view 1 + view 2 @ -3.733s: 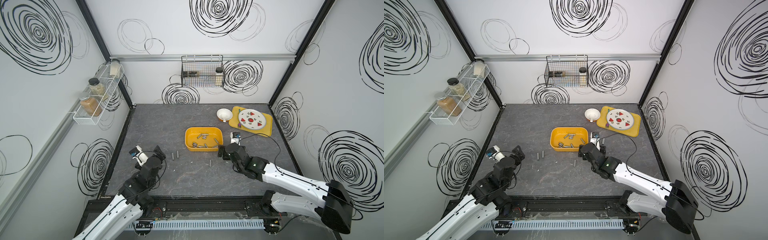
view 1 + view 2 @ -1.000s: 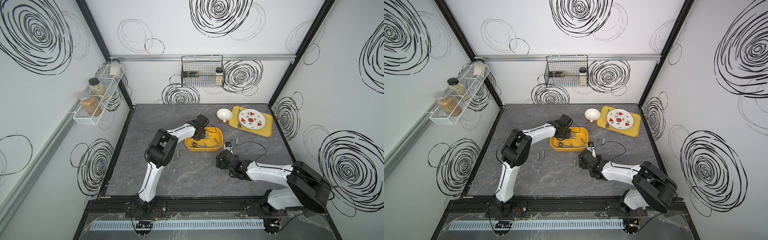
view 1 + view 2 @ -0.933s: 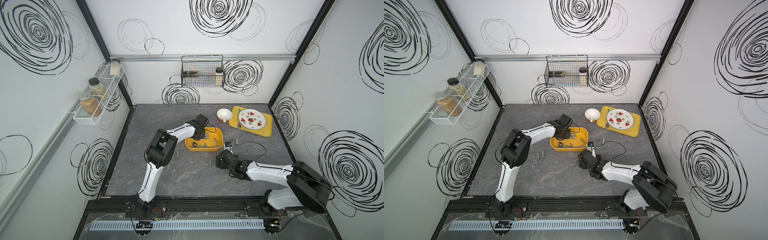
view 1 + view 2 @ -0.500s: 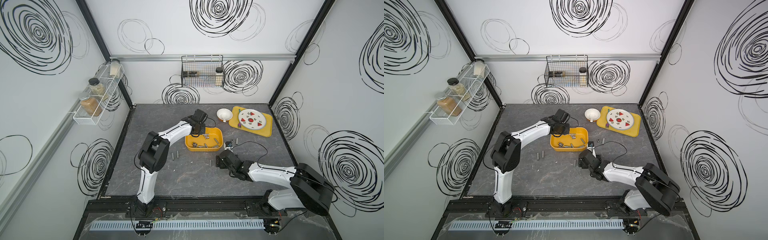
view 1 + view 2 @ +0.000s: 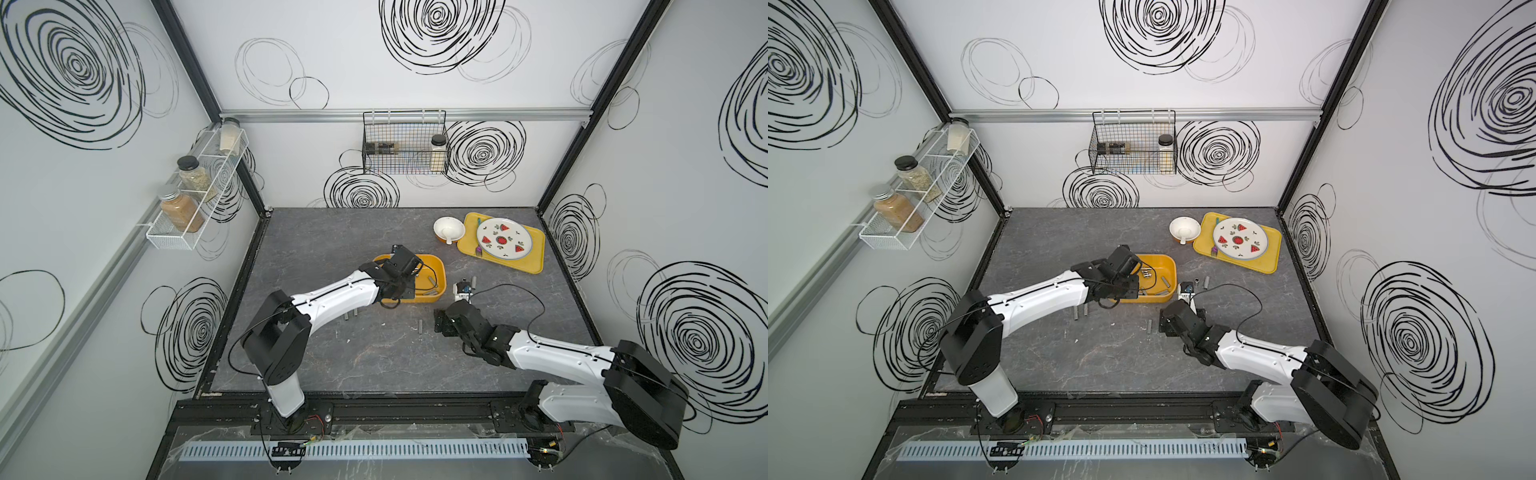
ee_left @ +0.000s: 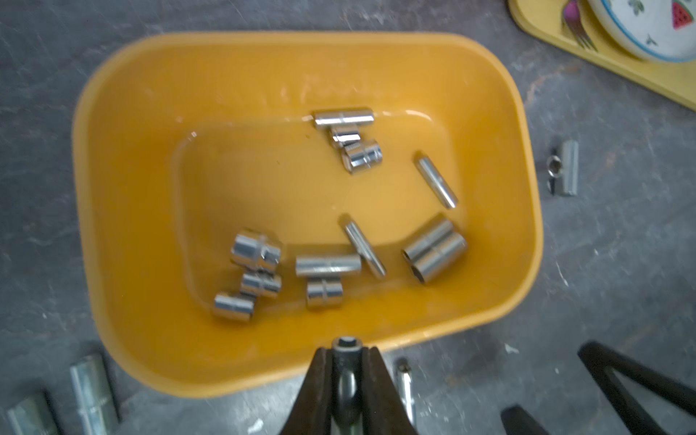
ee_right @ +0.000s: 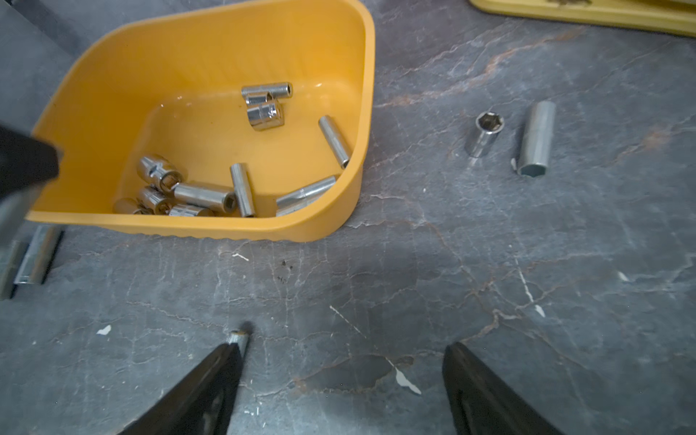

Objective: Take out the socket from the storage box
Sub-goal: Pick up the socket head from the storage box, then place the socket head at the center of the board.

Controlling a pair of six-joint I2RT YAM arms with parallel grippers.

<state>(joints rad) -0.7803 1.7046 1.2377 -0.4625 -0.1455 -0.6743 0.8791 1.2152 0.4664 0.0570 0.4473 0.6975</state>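
Note:
The storage box [image 5: 437,266] [image 5: 1170,266], a deep yellow-orange tub, stands mid-table with several chrome sockets [image 6: 327,265] [image 7: 203,196] on its floor. My left gripper [image 6: 347,354] hangs above the box's near rim [image 6: 226,384], shut on a dark socket [image 6: 346,344] held end-on between the fingers. In both top views the wrist body hides those fingers. My right gripper [image 7: 342,350] [image 5: 440,324] is low over the table in front of the box's right end, open and holding nothing. One thin socket [image 7: 239,341] [image 5: 420,326] lies just beside its finger.
Loose sockets lie on the table: two right of the box [image 7: 484,135] [image 7: 534,139] and two by its front left corner [image 5: 350,314] [image 6: 90,388]. A flat yellow tray [image 5: 536,253] with a plate and a white bowl [image 5: 449,230] sit at the back right.
My left gripper has moved from over the table's left side to the box's near rim, and is now shut on the socket. The right arm has come down lower, still open.

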